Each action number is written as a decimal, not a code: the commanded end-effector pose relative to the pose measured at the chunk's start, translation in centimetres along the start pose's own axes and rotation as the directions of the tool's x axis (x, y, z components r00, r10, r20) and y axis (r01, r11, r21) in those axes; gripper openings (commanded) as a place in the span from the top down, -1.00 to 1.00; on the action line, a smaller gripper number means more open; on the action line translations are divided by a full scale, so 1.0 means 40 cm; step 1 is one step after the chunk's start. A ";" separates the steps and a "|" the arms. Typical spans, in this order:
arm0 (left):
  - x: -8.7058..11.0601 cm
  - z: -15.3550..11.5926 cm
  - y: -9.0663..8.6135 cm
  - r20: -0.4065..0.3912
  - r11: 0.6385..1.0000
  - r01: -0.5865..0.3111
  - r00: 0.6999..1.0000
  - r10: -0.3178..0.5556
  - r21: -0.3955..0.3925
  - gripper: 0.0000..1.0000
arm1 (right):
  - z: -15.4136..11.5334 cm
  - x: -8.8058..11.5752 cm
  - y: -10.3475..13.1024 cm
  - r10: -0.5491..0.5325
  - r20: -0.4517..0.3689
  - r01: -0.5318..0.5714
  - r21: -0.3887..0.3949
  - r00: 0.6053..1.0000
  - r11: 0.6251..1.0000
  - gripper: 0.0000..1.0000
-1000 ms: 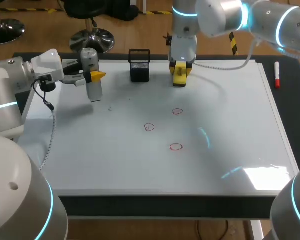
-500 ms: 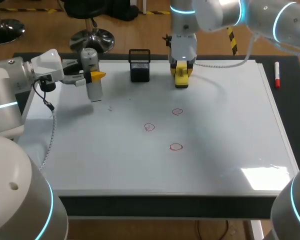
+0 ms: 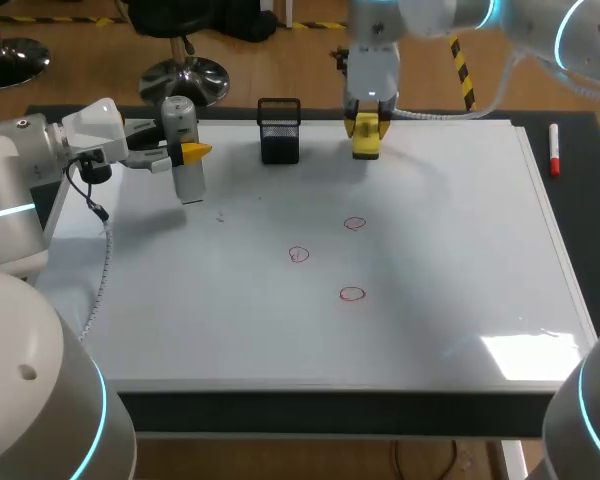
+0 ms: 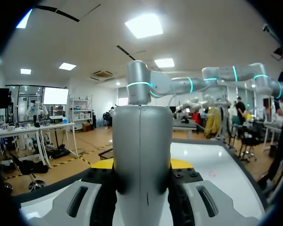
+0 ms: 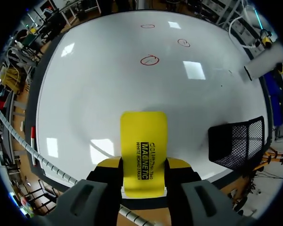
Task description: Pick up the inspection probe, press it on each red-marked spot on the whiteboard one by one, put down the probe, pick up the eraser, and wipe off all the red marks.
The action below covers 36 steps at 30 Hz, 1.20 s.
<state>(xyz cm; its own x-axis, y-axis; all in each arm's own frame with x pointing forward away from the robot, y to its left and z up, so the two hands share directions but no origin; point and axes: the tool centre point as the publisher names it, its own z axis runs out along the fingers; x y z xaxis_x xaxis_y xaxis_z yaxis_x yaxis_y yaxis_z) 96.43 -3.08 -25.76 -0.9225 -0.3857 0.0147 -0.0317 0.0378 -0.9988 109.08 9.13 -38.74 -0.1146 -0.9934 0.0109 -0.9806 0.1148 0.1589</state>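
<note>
The grey cylindrical probe (image 3: 183,150) stands upright over the whiteboard's (image 3: 460,250) far left part, with my left gripper (image 3: 187,153) shut on it from the side. In the left wrist view the probe (image 4: 141,155) fills the gap between the fingers. My right gripper (image 3: 365,125) is shut on the yellow eraser (image 3: 365,138) at the board's far edge; the eraser (image 5: 144,146) juts ahead of the gripper's fingers. Three red circles (image 3: 355,224), (image 3: 299,254), (image 3: 352,294) mark the board's middle, also seen as red circles (image 5: 150,60) ahead of the eraser.
A black mesh holder (image 3: 279,130) stands at the far edge between the two grippers, close beside the eraser (image 5: 236,139). A red marker (image 3: 554,150) lies on the dark table right of the board. A cable (image 3: 450,128) trails from the right arm along the far edge.
My right gripper has lifted the eraser a little. The left arm and probe have stayed put.
</note>
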 end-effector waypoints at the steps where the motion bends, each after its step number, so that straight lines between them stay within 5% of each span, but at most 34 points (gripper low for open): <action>1: 0.001 0.002 -0.001 0.004 1.000 -0.002 1.000 0.002 0.002 1.00 | -0.067 0.025 0.031 0.007 -0.010 -0.007 -0.005 1.000 1.000 1.00; 22: 0.001 0.002 -0.001 0.004 1.000 -0.002 1.000 0.002 0.002 1.00 | -0.169 0.168 0.108 0.204 0.026 -0.205 0.088 0.979 0.975 1.00; 36: 0.001 0.002 -0.001 0.004 1.000 -0.002 1.000 0.002 0.002 1.00 | -0.175 0.233 0.157 0.313 0.055 -0.318 0.105 0.948 0.942 1.00</action>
<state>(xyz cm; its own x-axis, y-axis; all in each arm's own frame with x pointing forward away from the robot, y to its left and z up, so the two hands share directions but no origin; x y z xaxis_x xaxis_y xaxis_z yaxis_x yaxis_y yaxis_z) 96.44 -3.07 -25.76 -0.9225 -0.3857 0.0147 -0.0317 0.0378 -0.9988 103.66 1.13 -30.89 -0.4239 -0.9055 0.0185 -0.9024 0.4240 0.0768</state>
